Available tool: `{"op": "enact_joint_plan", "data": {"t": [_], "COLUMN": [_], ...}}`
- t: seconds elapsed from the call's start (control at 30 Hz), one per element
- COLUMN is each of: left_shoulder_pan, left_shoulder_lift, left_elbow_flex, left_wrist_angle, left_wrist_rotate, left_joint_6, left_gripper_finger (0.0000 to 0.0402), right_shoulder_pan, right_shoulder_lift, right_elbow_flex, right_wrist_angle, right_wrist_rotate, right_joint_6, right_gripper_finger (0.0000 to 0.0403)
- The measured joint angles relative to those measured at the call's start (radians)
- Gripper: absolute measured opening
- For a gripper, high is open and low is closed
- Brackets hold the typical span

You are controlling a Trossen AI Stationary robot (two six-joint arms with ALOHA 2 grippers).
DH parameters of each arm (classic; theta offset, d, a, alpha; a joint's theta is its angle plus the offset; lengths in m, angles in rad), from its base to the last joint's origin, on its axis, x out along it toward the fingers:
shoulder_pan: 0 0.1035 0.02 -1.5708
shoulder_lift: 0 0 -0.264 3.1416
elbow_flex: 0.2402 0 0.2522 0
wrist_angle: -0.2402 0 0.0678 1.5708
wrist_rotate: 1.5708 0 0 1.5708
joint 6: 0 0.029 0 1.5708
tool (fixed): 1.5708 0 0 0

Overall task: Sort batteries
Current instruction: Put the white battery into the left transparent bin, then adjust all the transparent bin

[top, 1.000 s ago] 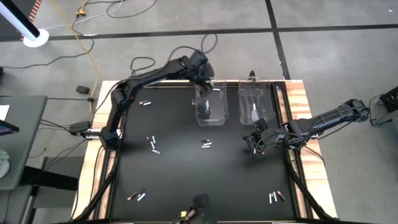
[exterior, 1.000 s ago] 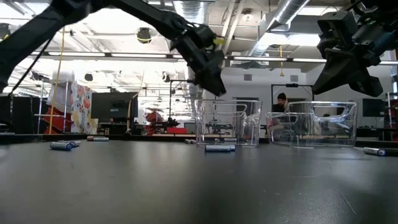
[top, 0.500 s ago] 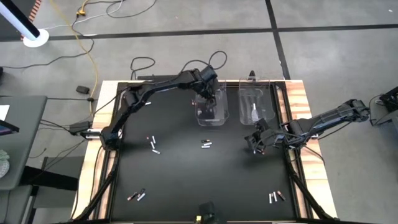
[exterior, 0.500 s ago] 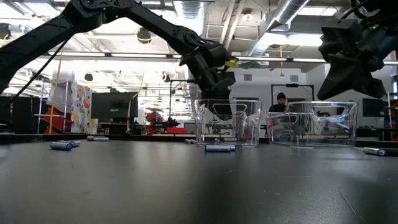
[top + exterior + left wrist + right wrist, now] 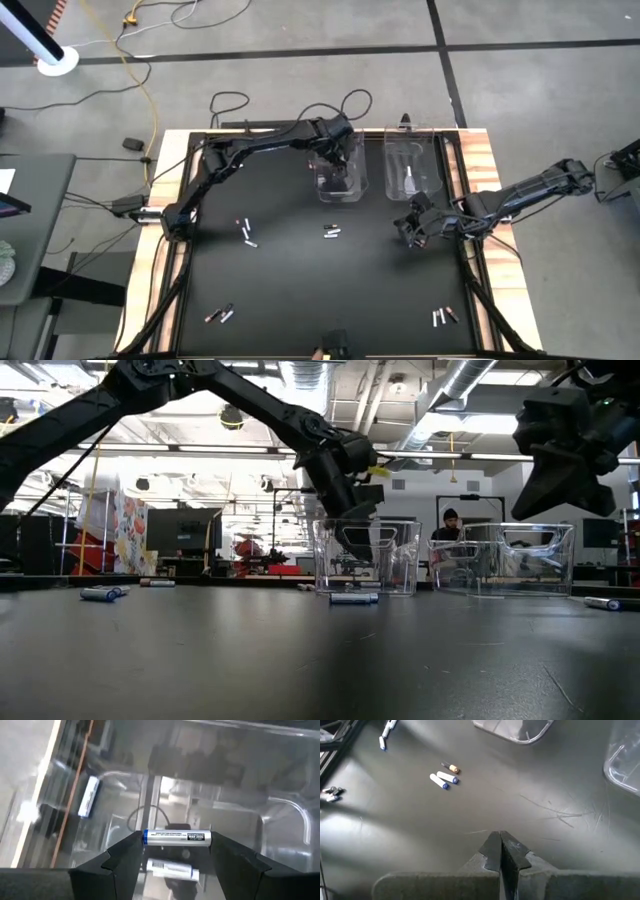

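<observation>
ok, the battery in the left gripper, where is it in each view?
High: hidden under the left gripper, over the left clear bin.
Low: not discernible; gripper dips into that bin.
Left wrist: white battery crosswise between the fingertips, centre.
Right wrist: not in it; only that gripper's own shut fingers.
Shared landmark: the left clear bin.

Black matte table top [image 5: 300, 280] framed by pale wooden edging [image 5: 487, 160]. Two clear plastic bins standing at the far edge: the left bin [image 5: 340, 170] and, just beside it on the right, the right bin [image 5: 413, 167]. Loose slim batteries lying on the mat: a small white-and-blue cluster [image 5: 333, 232] just in front of the left bin, a group of three further left, one [image 5: 234, 165] well left of that bin, groups of three near the front-left corner [image 5: 220, 315] and front-right corner [image 5: 445, 317].
</observation>
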Motion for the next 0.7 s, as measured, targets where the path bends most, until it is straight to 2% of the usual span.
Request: {"op": "enact_joint_plan", "data": {"t": [0.17,0.33,0.7], "left_shoulder_pan": [-0.003,-0.003,-0.003], "left_shoulder_lift": [0.044,0.037,0.036], "left_elbow_flex": [-0.002,-0.001,0.003], "left_wrist_angle": [-0.048,-0.058,-0.083], "left_wrist_rotate": [-0.021,-0.033,-0.031], "left_joint_6": [-0.043,-0.051,-0.054], "left_gripper_finger": [0.0220,0.0225,0.0274], "right_shoulder_pan": [0.016,0.031,0.031], "right_shoulder_lift": [0.000,0.000,0.000], "right_elbow_flex": [0.000,0.000,0.000], "right_wrist_angle": [-0.010,-0.009,-0.007], "right_wrist_rotate": [0.000,0.000,0.000], "right_joint_6": [0.000,0.000,-0.016], "right_gripper_finger": [0.0017,0.0017,0.0017]}}
